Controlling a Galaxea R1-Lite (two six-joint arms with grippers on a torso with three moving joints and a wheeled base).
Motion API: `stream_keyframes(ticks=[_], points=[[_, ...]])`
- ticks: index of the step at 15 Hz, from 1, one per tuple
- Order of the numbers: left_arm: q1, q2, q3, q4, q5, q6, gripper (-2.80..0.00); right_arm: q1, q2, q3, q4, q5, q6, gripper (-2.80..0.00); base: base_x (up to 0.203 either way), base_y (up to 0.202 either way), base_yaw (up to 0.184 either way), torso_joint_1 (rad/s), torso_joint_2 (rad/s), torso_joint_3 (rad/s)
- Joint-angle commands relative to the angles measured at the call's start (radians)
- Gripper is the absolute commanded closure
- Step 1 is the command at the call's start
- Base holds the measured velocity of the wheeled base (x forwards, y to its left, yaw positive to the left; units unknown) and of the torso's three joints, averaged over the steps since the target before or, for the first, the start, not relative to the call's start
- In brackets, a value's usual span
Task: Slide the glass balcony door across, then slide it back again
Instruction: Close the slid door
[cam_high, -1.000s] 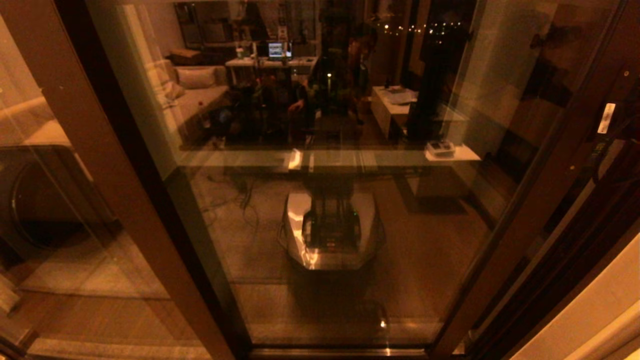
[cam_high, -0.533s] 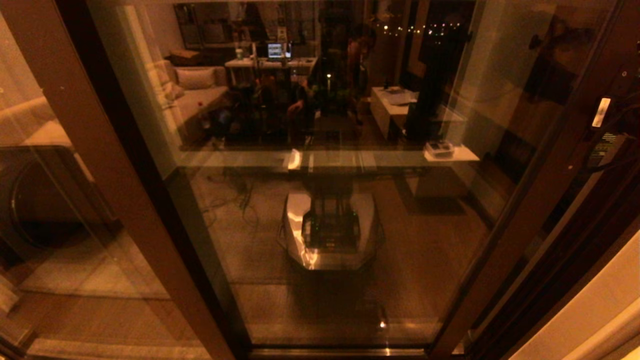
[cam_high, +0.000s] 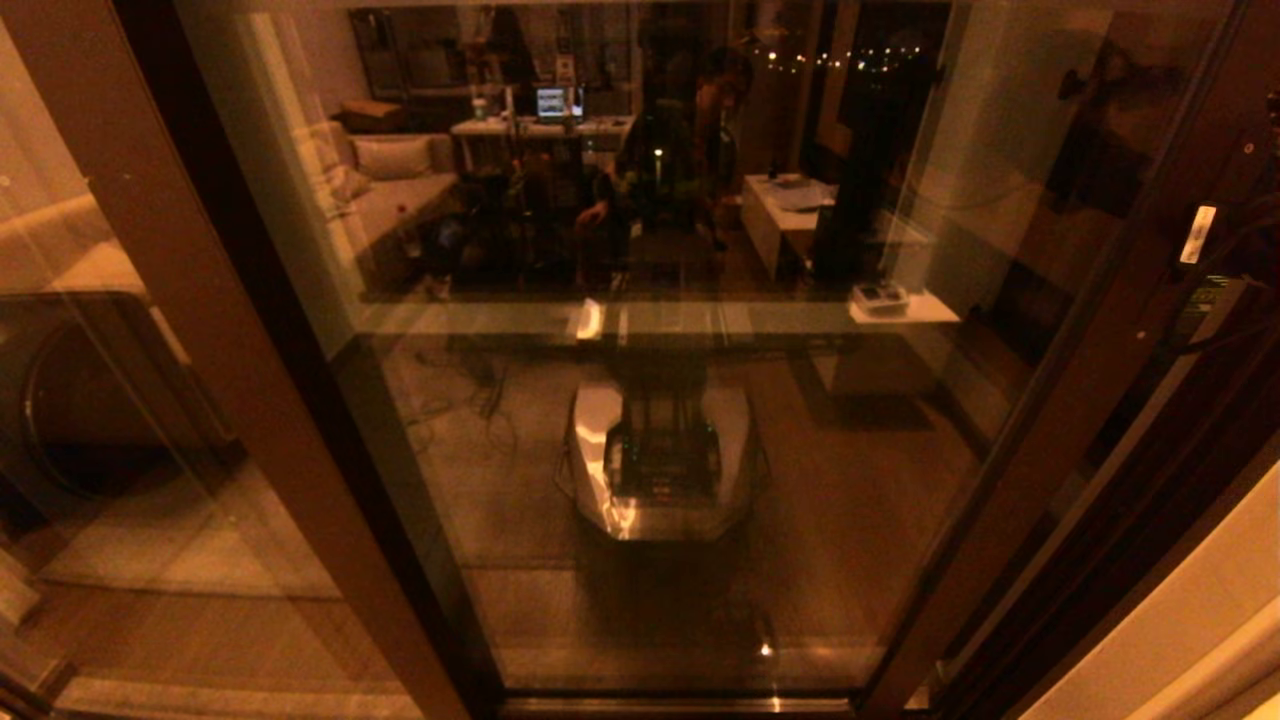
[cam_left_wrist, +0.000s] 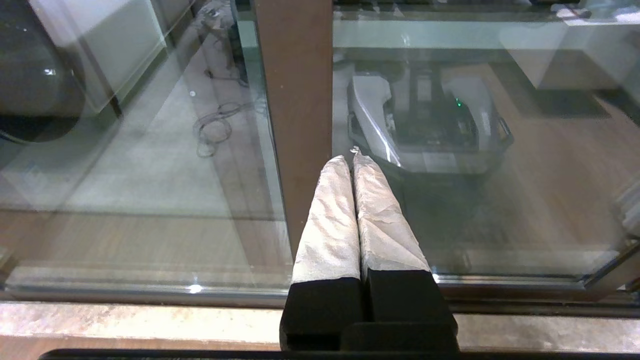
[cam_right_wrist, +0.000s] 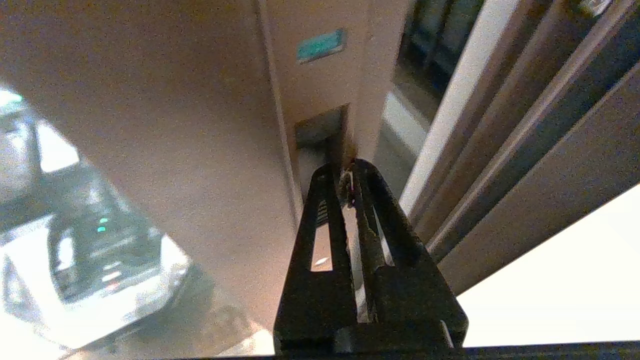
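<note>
The right gripper (cam_right_wrist: 345, 172), fingers pressed together, pokes at the handle slot (cam_right_wrist: 320, 127) on the glass balcony door (cam_high: 700, 420) spanning the front, its stile right, while the left gripper (cam_left_wrist: 352, 159) hangs closed near the plain post (cam_left_wrist: 295, 100).

Head camera sits high, close to the glass balcony door (cam_high: 680, 400), looking forward and steeply down through the pane to its bottom rail, stile with the handle slot (cam_right_wrist: 320, 132) at the view's right edge. Left wrist camera sits low behind the left gripper (cam_left_wrist: 353, 159), facing the plain brown post (cam_left_wrist: 295, 100) and the floor track from near; it shares the post, the lower pane and the reflected robot base (cam_high: 660, 460) with the head view. Right wrist camera sits behind the right gripper (cam_right_wrist: 341, 172), very near the stile, aimed at the slot, sharing stile and reflected base with the head view.
</note>
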Motion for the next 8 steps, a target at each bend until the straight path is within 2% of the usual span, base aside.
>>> stream_keyframes(ticks=[1,8], points=[[0.0,-0.002,0.0,-0.001,0.001,0.0,0.0,-0.001,-0.059,0.024,0.003,0.01,0.033,0.0,0.0,0.0,0.0,0.0,0.0,0.0],[0.0,-0.002,0.0,0.001,0.001,0.0,0.0,0.0,-0.09,0.057,0.008,0.032,0.045,0.0,0.0,0.0,0.0,0.0,0.0,0.0]])
